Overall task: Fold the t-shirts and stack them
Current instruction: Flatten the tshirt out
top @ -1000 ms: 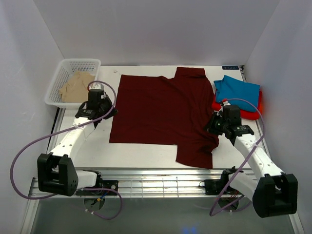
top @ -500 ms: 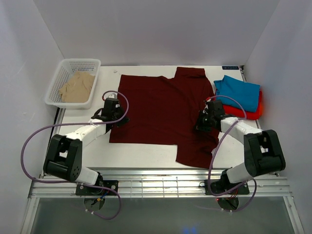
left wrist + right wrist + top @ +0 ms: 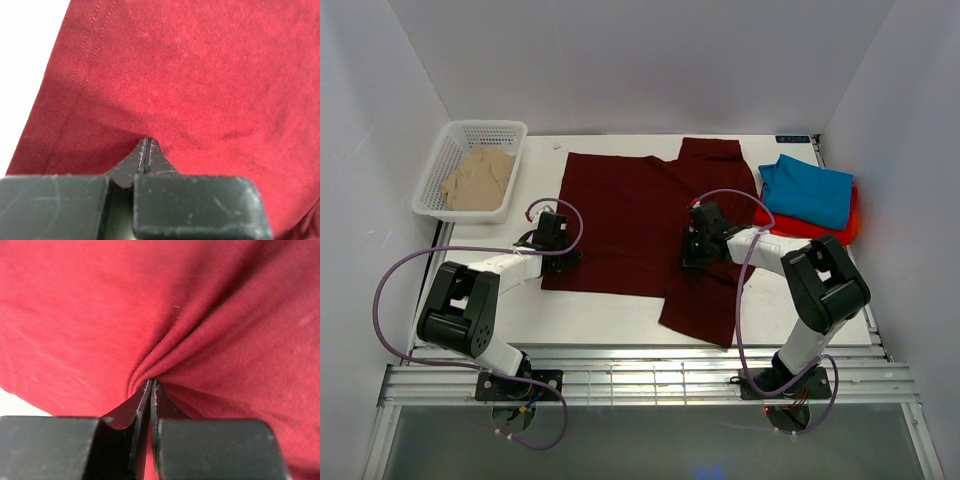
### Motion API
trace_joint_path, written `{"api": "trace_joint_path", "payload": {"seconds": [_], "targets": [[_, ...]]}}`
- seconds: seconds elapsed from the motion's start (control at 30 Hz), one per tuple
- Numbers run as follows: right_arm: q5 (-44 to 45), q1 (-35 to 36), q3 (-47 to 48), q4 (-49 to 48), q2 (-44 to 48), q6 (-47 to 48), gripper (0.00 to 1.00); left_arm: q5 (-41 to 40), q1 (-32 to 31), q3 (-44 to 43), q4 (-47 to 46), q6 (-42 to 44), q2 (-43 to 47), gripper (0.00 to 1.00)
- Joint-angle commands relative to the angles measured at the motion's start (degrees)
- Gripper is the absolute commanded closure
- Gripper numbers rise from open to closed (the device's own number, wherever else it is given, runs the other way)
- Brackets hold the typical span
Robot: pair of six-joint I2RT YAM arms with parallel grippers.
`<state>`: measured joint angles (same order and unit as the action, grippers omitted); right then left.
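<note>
A dark maroon t-shirt (image 3: 630,220) lies spread across the middle of the table. My left gripper (image 3: 558,252) is shut, its tips (image 3: 147,142) resting on the cloth (image 3: 200,75) just inside the shirt's left hem; no cloth shows between the fingers. My right gripper (image 3: 690,250) is shut on the maroon shirt; in the right wrist view folds of cloth (image 3: 150,305) run into its tips (image 3: 151,382). The shirt's right part is pulled in over itself. A folded teal-blue t-shirt (image 3: 808,188) lies on a red-orange one (image 3: 840,232) at the right. A beige t-shirt (image 3: 477,178) sits in the basket.
The white mesh basket (image 3: 450,140) stands at the back left corner. White walls close in the table on three sides. A metal rail (image 3: 640,365) runs along the near edge by the arm bases.
Both grippers have moved inward onto the maroon shirt. The right one has dragged the shirt's right side to the left, shifting the lower right flap with it.
</note>
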<state>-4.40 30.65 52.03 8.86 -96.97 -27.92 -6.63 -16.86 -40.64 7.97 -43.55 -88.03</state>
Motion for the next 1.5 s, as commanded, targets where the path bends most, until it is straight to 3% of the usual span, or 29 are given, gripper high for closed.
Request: {"api": "trace_joint_path", "payload": {"seconds": [0.0,0.23,0.6,0.7,0.73,0.8,0.83,0.87,0.9,0.93,1.03,1.17,1.47], "targets": [[3.4,3.9,1.1,1.7,-3.4,-1.5,0.92,-4.4,1.6,3.6,4.0,-0.5,-0.9,1.00],[8.1,7.4,0.8,4.4,-2.9,-2.7,0.92,-8.0,3.1,6.3,7.1,0.0,4.4,1.00],[18.2,7.5,-4.7,11.9,12.0,-2.8,0.92,-6.8,4.5,7.1,5.8,1.0,5.9,1.00],[20.2,7.5,-5.6,11.8,20.8,-2.4,0.78,-3.5,4.2,6.6,2.2,3.1,9.1,1.00],[20.4,7.7,-5.7,12.4,23.2,-2.3,0.62,-2.3,3.9,6.6,0.6,3.7,11.3,1.00],[21.3,8.0,-5.8,13.7,30.3,-2.2,0.42,-2.0,3.0,7.0,-0.6,4.6,13.9,1.00],[21.9,8.5,-5.8,14.7,32.3,-2.6,0.29,-3.1,2.5,7.3,-1.2,4.7,16.7,0.94],[22.7,8.5,-5.7,18.0,35.3,-3.7,0.27,-4.4,1.8,7.7,-1.2,4.8,18.0,0.90],[22.9,9.0,-5.8,19.9,36.5,-4.2,0.27,-5.8,1.5,8.4,-0.2,4.6,19.2,0.86],[22.9,9.4,-6.3,21.8,37.3,-5.1,0.28,-9.1,1.5,8.6,1.2,4.0,21.1,0.73],[22.9,12.8,-9.3,25.9,39.6,-9.6,0.34,-12.9,1.3,8.1,6.5,1.6,21.7,0.59],[23.3,18.6,-16.2,26.6,40.7,-16.2,0.36,-17.1,1.2,8.2,10.3,-0.5,18.6,0.51],[25.3,28.3,-18.0,29.7,42.5,-26.3,0.37,-19.2,1.4,7.1,15.2,-3.6,16.7,0.50]]}}
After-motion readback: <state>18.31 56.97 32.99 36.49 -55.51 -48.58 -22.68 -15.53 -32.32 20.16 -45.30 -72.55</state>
